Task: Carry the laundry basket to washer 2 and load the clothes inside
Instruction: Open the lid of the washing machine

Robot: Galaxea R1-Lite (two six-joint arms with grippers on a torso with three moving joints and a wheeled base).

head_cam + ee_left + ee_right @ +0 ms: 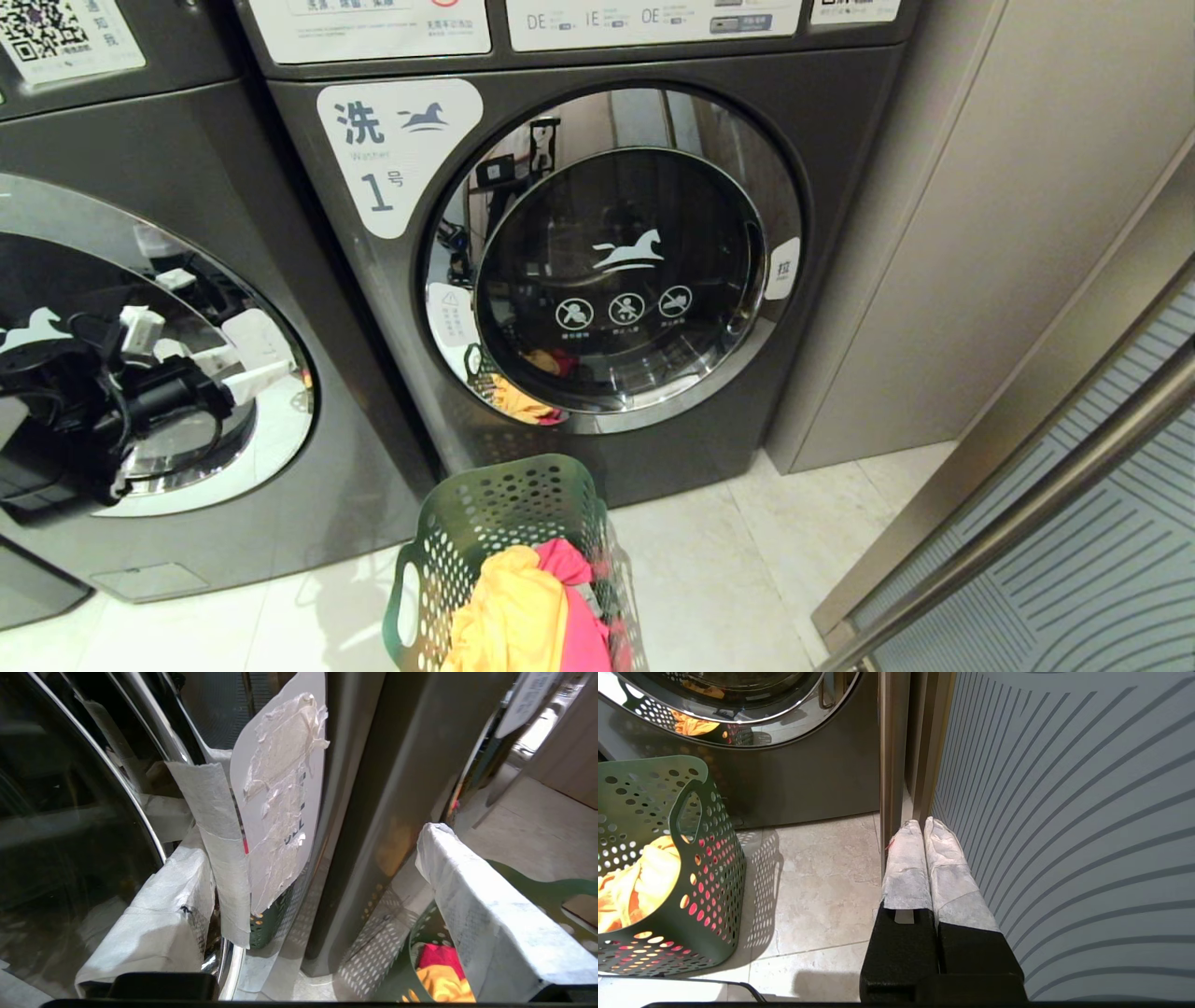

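Note:
The green laundry basket point(504, 523) stands on the tile floor in front of the machines. It also shows in the right wrist view point(705, 868). The clothes lie inside it: a yellow-orange garment point(513, 607) and a pink-red one point(581, 616). My left gripper point(201, 359) is open and holds nothing. It hovers at the right rim of the round chrome-ringed door of the dark grey washer at the far left point(308, 280). That washer's number label is out of view, so I cannot tell whether it is washer 2. One wrapped finger point(159, 924) lies by a white strip point(219, 858) on that rim. My right gripper point(922, 826) hangs shut and empty well above the floor.
The washer labelled "1" point(392, 149) is straight ahead with its door shut. A beige cabinet wall point(980, 233) stands to its right. A striped sliding door with a metal rail point(1074, 495) runs along the right side, close to the right gripper.

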